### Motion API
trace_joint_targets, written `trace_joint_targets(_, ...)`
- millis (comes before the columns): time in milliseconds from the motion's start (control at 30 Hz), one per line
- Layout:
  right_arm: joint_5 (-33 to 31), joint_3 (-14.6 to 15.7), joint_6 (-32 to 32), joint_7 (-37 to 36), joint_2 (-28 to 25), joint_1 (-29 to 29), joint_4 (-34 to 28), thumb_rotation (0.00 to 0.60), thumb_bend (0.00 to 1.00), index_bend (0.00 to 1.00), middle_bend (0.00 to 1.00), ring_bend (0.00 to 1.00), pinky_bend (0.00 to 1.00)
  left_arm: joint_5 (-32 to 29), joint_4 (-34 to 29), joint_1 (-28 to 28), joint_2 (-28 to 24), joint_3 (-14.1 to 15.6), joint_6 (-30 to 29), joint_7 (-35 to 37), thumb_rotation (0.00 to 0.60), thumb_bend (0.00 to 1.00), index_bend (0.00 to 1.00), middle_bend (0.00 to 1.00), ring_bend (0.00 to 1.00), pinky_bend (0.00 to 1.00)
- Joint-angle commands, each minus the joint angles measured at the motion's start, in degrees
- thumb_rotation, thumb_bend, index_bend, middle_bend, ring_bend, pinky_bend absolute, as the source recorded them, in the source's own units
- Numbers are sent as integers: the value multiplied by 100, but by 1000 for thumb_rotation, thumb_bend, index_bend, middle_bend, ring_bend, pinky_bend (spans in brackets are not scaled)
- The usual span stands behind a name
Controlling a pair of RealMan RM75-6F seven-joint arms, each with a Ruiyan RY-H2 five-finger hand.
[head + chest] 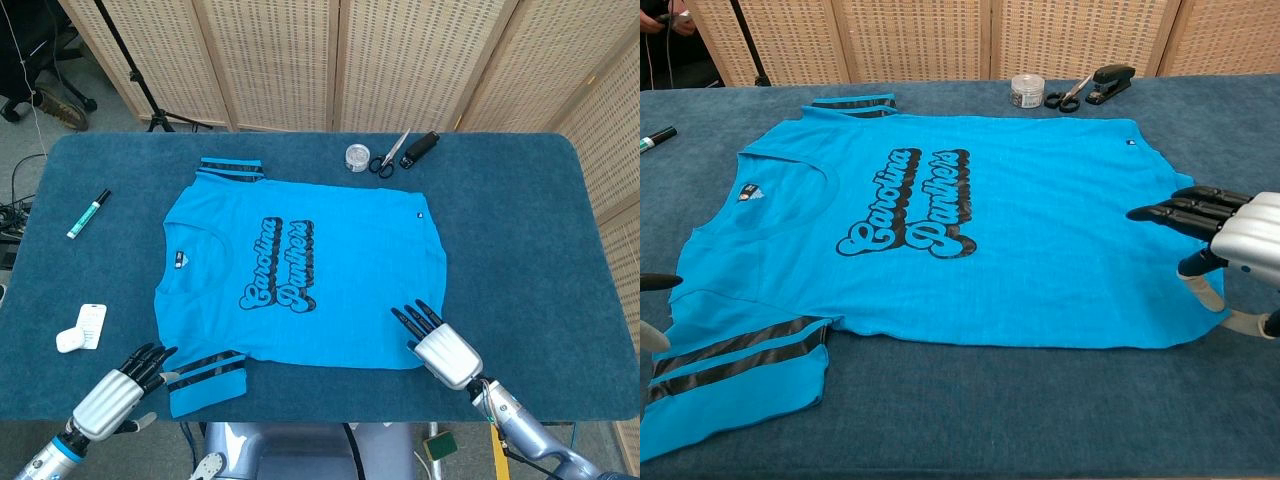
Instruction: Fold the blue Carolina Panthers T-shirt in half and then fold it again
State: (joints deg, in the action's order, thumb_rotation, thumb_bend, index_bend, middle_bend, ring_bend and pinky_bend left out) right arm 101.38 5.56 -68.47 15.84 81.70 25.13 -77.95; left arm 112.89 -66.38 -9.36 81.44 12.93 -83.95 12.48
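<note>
My left hand (118,398): at the near table edge, just beside the striped near sleeve (205,382); fingers apart, holding nothing
My right hand (437,345): over the near hem corner of the shirt; fingers stretched out and spread, thumb tucked under at the hem in the chest view; nothing gripped that I can see
Blue cotton Carolina Panthers T-shirt (330,270): flat and fully unfolded mid-table on the dark blue felt table cover (520,230), print up, collar to my left
Step in hand: the approach for the first fold, by my judgement; no fold made yet
Next move: each hand needs a pinch on the near edge, sleeve side and hem side, then a lift and carry across to the far edge
White tag (82,328): on the cloth left of the shirt
Green-and-white marker pen (88,213): further back, well apart
Far edge: clear round plastic jar (357,157), black-handled scissors (390,157), black stapler (421,148), close together
</note>
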Motion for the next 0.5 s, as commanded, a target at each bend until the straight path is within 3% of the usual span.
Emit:
trace_joint_targets(33,-3,-2,-4,-7,0,1,6,600,440,631,16,0,0,67,330,-7,250,57,-144,123,600,214,316,0,0,0)
trace_joint_targets(500,-48,-6,34,24,-1,8,21,600,440,631,16,0,0,30,1050,-9,680,161,-392,344,600,247,368,0,0,0)
